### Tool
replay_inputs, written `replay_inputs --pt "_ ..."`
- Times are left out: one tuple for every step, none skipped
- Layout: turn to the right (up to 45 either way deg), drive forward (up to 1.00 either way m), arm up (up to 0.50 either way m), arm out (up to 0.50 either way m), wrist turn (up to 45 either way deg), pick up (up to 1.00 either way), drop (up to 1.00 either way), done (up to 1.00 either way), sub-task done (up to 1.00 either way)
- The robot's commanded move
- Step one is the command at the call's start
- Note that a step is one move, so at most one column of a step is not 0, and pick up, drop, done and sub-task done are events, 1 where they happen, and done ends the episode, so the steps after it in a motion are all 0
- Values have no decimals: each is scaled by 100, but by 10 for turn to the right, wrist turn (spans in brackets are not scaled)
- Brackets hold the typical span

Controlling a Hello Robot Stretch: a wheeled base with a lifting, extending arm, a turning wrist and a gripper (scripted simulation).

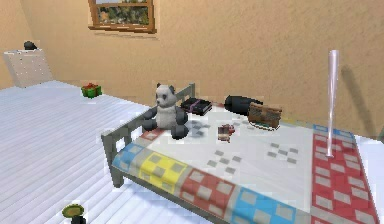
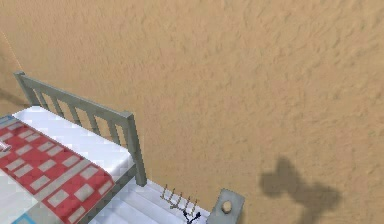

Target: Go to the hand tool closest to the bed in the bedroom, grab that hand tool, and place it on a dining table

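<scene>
A bed [image 1: 262, 160] with a grey frame and a patchwork quilt of red, blue and yellow squares runs across the forward view's middle and right. A panda toy [image 1: 167, 108] sits at its railed end. Behind the panda lie a dark flat thing [image 1: 196, 105] and a dark roll beside a brown bag [image 1: 252, 108]. A small dark-red thing [image 1: 228, 130] lies on the quilt, too small to name. In the arm side view the bed's grey railed end [image 2: 95, 118] and its red-checked quilt [image 2: 55, 170] stand at the left against a tan wall.
A white dresser [image 1: 28, 66] stands at the far left with a dark thing on top. A small red and green object [image 1: 92, 90] and a yellowish blob [image 1: 73, 212] lie on the pale floor. A thin white pole [image 1: 330, 100] rises from the bed. Dark thin tines [image 2: 178, 198] and a grey-blue block [image 2: 230, 207] sit at the arm side view's bottom edge.
</scene>
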Motion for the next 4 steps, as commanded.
replay_inputs --pt "0 0 10 0 0 0 0 0 0" --pt "0 0 50 0 0 0 0 0 0" --pt "0 0 48 0 0 0 0 0 0" --pt "0 0 0 0 -450 0 0 0 0"
